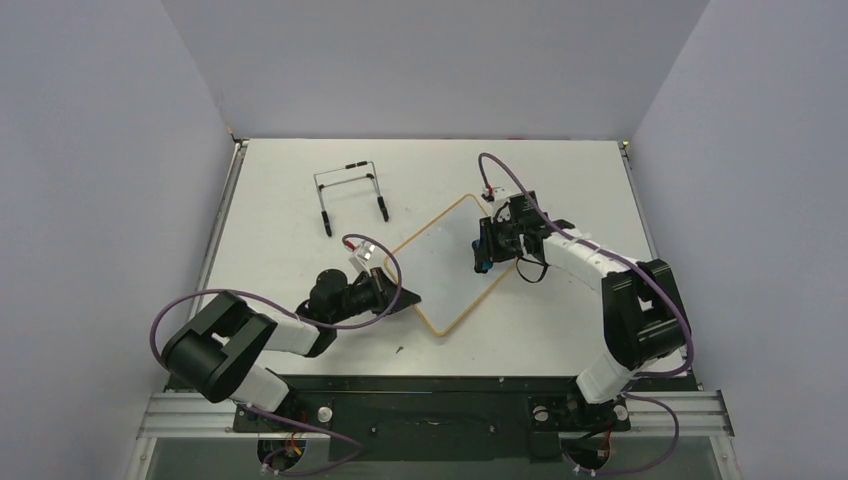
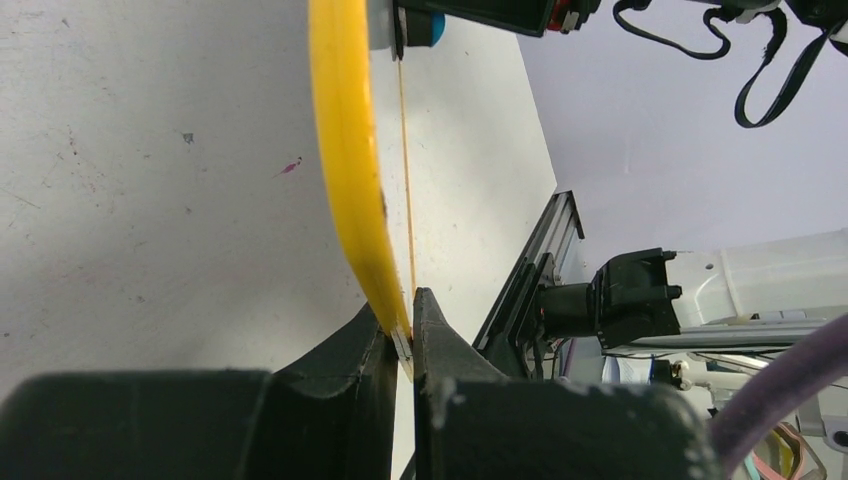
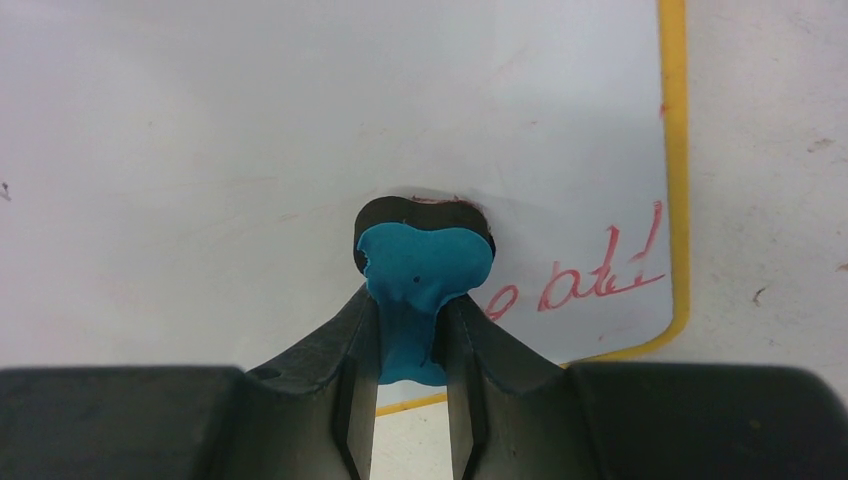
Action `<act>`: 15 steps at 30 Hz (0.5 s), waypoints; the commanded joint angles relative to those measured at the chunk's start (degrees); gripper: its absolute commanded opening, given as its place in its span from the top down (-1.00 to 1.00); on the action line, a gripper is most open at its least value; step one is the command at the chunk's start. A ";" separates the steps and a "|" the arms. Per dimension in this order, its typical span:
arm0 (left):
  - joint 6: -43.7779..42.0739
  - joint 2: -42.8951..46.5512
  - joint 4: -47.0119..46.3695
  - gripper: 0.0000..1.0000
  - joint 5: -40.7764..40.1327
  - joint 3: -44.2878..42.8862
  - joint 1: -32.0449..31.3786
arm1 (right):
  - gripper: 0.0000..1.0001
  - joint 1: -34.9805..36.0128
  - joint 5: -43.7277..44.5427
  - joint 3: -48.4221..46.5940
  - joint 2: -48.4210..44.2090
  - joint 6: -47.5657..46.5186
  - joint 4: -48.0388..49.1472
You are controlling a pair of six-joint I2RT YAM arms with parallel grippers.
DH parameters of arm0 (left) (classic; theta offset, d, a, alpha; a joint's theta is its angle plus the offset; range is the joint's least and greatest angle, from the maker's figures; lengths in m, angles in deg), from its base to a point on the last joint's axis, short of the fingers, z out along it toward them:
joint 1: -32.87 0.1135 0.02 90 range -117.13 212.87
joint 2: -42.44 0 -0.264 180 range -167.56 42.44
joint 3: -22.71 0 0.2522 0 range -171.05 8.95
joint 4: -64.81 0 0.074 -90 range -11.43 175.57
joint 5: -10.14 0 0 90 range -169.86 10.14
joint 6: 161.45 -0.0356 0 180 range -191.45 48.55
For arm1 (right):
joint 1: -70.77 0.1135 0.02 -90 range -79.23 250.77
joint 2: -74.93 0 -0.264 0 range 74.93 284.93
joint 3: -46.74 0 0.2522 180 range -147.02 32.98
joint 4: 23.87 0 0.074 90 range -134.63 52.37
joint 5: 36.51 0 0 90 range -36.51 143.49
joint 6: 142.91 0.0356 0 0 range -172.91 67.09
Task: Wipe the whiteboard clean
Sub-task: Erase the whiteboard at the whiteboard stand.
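Mid-wipe on the whiteboard [image 1: 450, 265]
It is held up off the table [image 1: 300, 160], left gripper [image 2: 400, 335] pinching its frame; right gripper [image 3: 412, 315] clamps the eraser [image 3: 425, 262] against it. Nearby red writing [image 3: 590, 280] likely needs the next sweep.

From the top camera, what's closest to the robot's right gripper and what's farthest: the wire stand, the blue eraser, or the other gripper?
1. The blue eraser: pinched in the right gripper itself, pressed on the whiteboard.
2. The left gripper: lower left in that view, clamped on the whiteboard's edge.
3. The wire stand: farthest, off to the upper left.
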 commanded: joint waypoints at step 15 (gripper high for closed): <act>-0.55 -1.35 -13.61 1.00 2.55 -1.19 0.36 | 1.00 -1.83 0.79 1.06 2.33 0.85 -1.06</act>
